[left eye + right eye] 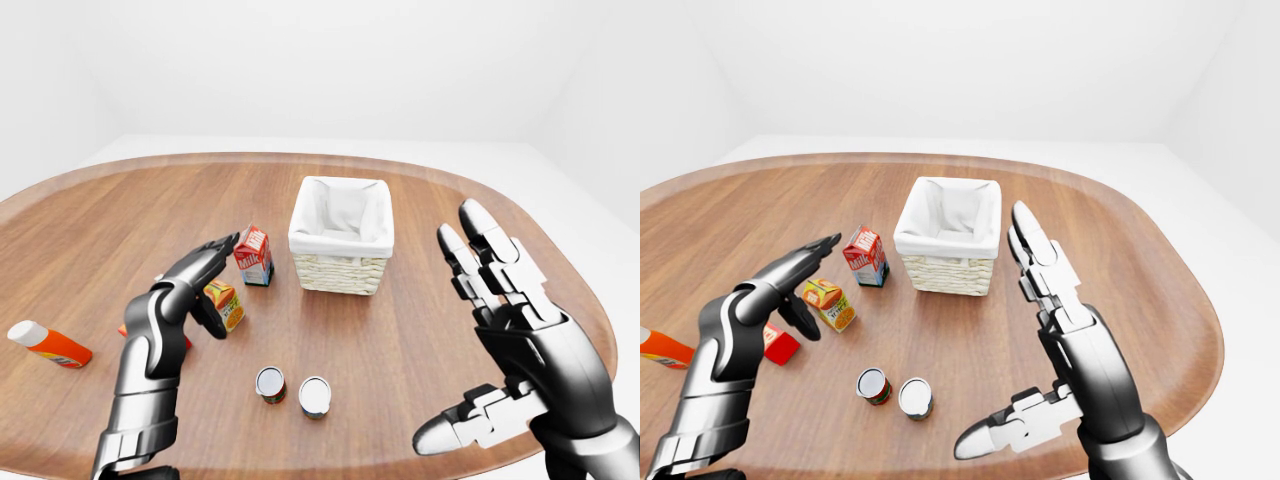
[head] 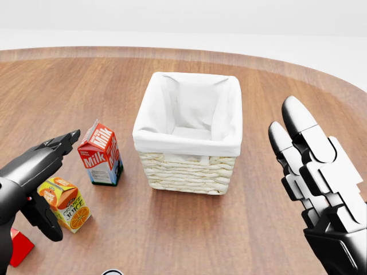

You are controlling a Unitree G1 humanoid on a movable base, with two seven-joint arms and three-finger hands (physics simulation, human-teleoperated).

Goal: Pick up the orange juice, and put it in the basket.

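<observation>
Nearest to me, at the 4 o'clock corner of the left-eye view, my right hand is raised with its glossy black-and-silver fingers spread wide and the thumb stuck out low, grasping nothing. At 8 o'clock my left hand reaches out over the wooden table, its fingers extended and released, the thumb hanging down just beside the orange juice but not closed on it. That juice is a small boxy carton with a gabled top, orange and yellow with printed fruit; it stands roughly upright, its long axis vertical and slightly tilted, its printed face turned toward 5 o'clock in the head view. At about 1 o'clock from it stands a red-and-white milk carton of the same gabled shape. The basket, square, woven of pale wicker and lined with white cloth folded over its rim, sits at 3 o'clock from the milk, near the middle of the oval table. Two short round cans stand side by side toward 6 o'clock, a small red block lies under my left forearm, and an orange bottle with a white cap lies on its side at 9 o'clock.
</observation>
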